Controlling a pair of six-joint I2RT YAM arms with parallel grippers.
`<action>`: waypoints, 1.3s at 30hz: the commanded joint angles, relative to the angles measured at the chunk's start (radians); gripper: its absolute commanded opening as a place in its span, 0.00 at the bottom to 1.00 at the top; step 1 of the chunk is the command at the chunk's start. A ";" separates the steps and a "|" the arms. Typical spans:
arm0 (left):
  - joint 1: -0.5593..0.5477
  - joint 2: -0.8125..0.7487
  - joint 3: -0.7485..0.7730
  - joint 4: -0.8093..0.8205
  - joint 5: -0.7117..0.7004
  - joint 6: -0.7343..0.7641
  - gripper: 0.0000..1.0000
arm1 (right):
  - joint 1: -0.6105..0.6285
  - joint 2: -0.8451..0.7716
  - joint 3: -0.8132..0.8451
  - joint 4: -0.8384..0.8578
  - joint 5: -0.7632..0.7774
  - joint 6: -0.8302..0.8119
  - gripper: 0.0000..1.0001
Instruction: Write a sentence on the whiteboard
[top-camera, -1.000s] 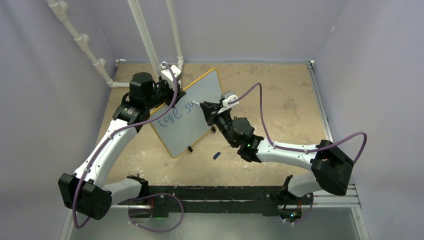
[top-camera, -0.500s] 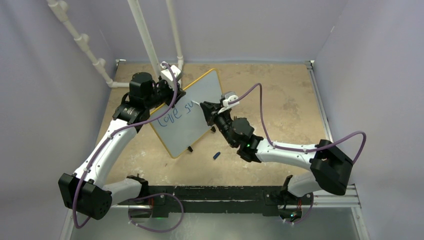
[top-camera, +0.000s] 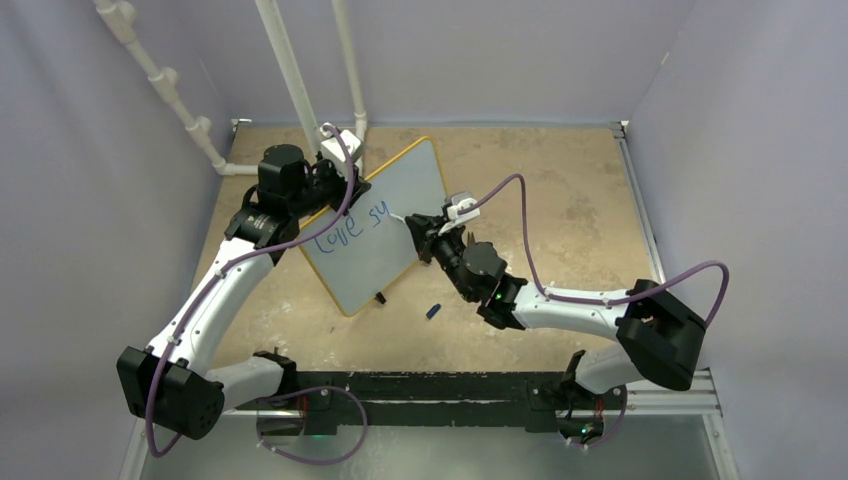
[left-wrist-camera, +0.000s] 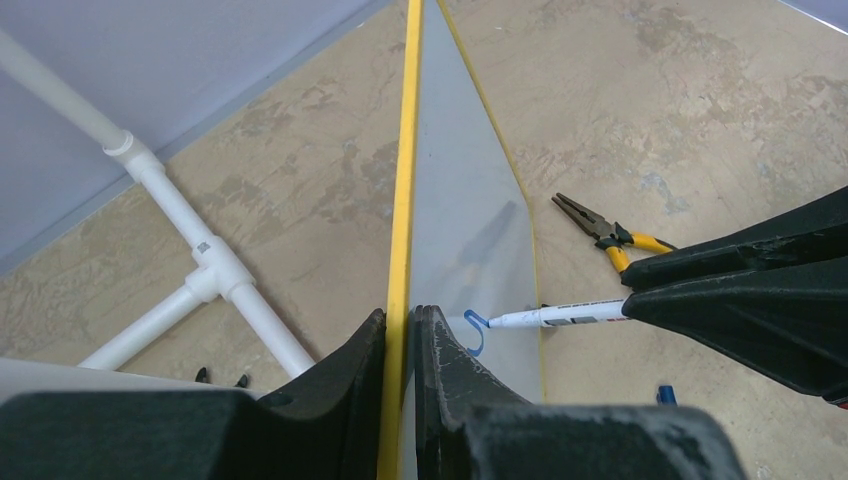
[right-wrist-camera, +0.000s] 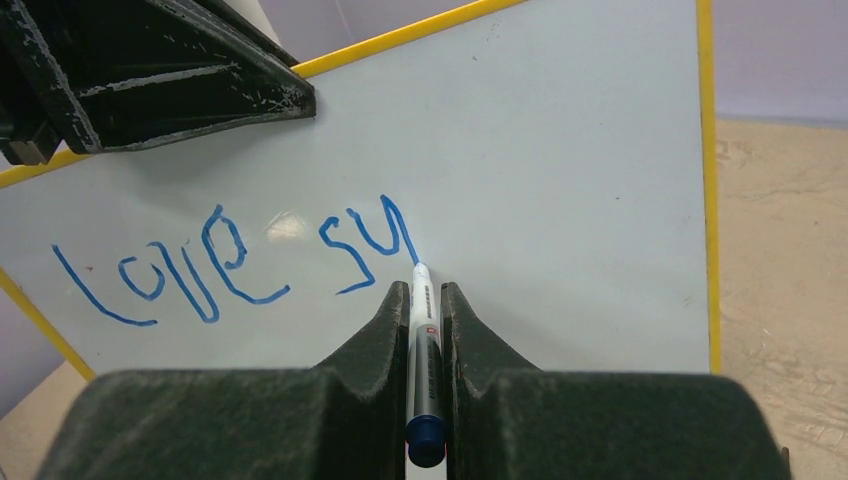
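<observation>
The whiteboard (top-camera: 400, 190) stands tilted on the table, with a yellow frame (left-wrist-camera: 402, 200) and a pale face (right-wrist-camera: 560, 150). My left gripper (left-wrist-camera: 401, 325) is shut on its top edge and holds it up; it also shows in the top view (top-camera: 335, 180). My right gripper (right-wrist-camera: 417, 292) is shut on a white marker (right-wrist-camera: 420, 330) with a blue end. The marker's tip touches the board at the end of the blue writing (right-wrist-camera: 240, 260), which reads "love su". In the top view the right gripper (top-camera: 420, 225) is at the board's right side. The marker shows in the left wrist view (left-wrist-camera: 560, 316).
Pliers (left-wrist-camera: 605, 232) with yellow handles lie on the table in front of the board. A blue marker cap (top-camera: 433, 311) lies on the table in front of the board. White pipes (top-camera: 290, 80) stand at the back left. Grey walls close three sides.
My right gripper has moved the marker's tip down along the board, finishing the "u" stroke. The left arm and the board have not moved.
</observation>
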 joint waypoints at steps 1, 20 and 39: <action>0.010 -0.009 -0.015 0.002 -0.011 0.021 0.00 | -0.006 -0.031 0.014 0.005 0.043 -0.004 0.00; 0.002 0.116 0.143 0.007 0.089 -0.089 0.58 | -0.006 -0.414 -0.101 -0.200 0.050 -0.017 0.00; -0.001 0.144 0.083 -0.047 0.281 -0.079 0.00 | -0.006 -0.686 -0.154 -0.442 0.073 0.049 0.00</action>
